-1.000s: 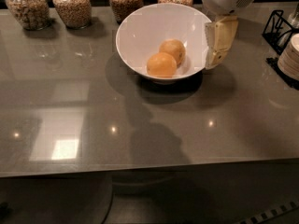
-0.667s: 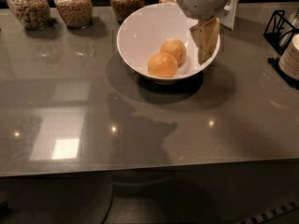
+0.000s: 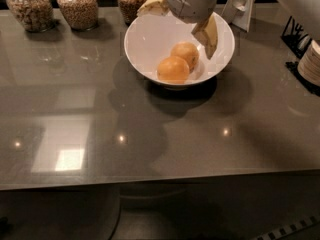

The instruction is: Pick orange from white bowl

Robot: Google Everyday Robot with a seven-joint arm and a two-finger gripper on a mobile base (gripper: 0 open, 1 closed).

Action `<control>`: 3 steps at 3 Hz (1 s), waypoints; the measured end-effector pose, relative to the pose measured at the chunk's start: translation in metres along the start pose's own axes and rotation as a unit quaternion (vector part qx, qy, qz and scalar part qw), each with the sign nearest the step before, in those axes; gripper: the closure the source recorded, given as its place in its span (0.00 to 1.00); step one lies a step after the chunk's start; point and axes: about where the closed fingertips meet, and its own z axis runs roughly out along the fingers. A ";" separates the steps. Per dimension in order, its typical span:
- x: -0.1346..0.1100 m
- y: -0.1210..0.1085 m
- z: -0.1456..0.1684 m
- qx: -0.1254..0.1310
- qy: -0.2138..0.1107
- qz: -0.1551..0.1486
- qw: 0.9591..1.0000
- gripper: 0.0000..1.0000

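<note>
Camera view, from the left: glass jars of grains (image 3: 77, 5) stand along the back of the grey table (image 3: 90, 134). Right of them sits the white bowl (image 3: 145, 46), holding two oranges that touch, the front orange (image 3: 173, 70) nearer the camera and the rear orange (image 3: 185, 53) behind it to the right. The gripper (image 3: 181, 19) hangs above the bowl, fingers spread wide and holding nothing. Both fruits lie below it and towards the camera, the rear one closer to the gap between its fingers, so a short descent looks enough.

Grey table (image 3: 150, 144) bearing white bowl (image 3: 145, 49), four grain jars (image 3: 77, 6), black rack (image 3: 295, 34); gripper (image 3: 176, 31) over the bowl
</note>
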 end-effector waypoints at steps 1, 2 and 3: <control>0.004 0.001 -0.004 -0.002 -0.003 -0.008 1.000 0.00; 0.009 0.012 0.005 0.000 0.011 -0.019 1.000 0.00; 0.012 0.021 0.018 0.014 0.005 -0.043 0.999 0.00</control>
